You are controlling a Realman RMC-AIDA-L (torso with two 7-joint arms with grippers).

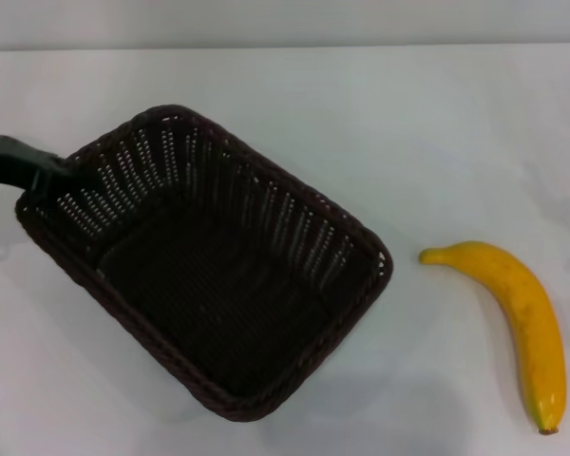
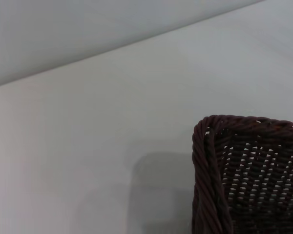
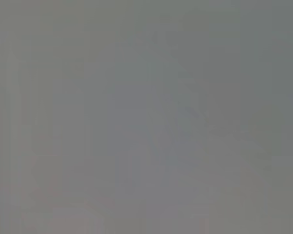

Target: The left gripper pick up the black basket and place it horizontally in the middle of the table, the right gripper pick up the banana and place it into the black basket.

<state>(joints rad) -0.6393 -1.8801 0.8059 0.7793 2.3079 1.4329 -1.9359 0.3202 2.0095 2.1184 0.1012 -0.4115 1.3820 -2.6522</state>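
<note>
The left gripper (image 1: 47, 176) met the black basket's (image 1: 209, 275) far-left rim, its grasp unreadable, basket skewed left of the banana (image 1: 522, 318); squaring it seemed next.

Bare table (image 1: 437, 123) surrounds the banana (image 1: 518, 313); the black basket (image 1: 209, 266) stands near its left.

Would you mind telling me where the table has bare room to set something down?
The table lies bare along the far side beyond the black basket, in the strip between basket and banana, and on the near left. It is crowded at the basket's far-left corner, where the left gripper meets the rim.
</note>
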